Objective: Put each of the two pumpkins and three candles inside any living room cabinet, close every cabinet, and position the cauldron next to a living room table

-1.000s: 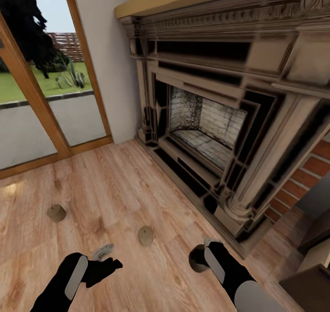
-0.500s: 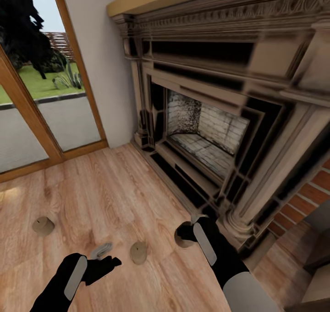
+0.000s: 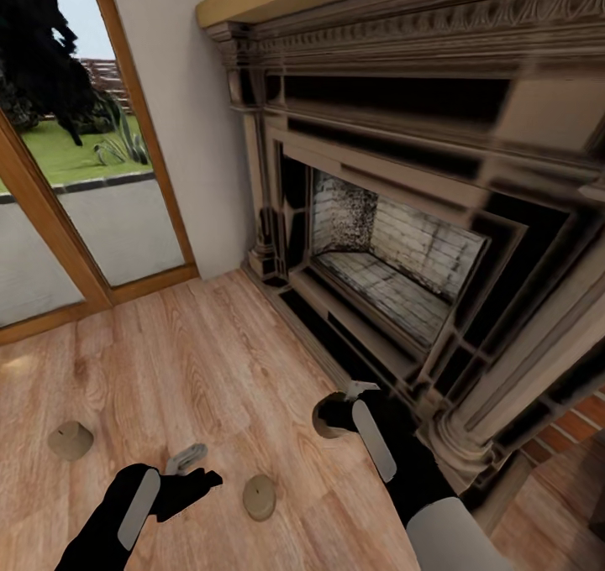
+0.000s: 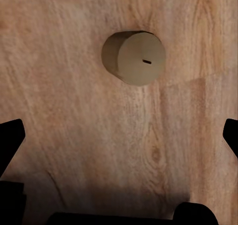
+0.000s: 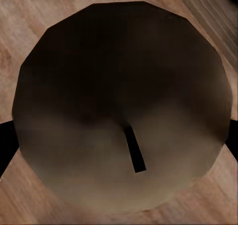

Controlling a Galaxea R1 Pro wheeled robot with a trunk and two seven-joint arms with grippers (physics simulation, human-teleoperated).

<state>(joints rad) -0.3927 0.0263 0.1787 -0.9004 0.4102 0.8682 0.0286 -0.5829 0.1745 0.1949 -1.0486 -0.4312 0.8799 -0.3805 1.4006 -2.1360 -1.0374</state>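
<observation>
You had two squat olive-grey candle stubs on the light wood plank floor (image 3: 210,361) before the carved stone fireplace (image 3: 403,243), and another held up in your right gripper. That candle (image 3: 329,416) was at the tips of your right gripper (image 3: 340,410), seen end-on from the right wrist, wick slot facing the camera (image 5: 124,115), with dark finger edges just outside it on both sides. Your left gripper (image 3: 192,468) hung spread, its fingers (image 4: 10,140) wide apart, nothing between them. The nearest loose candle (image 3: 259,496) lay just right of that left gripper, upright; the third candle (image 3: 71,440) sat well off to the left.
</observation>
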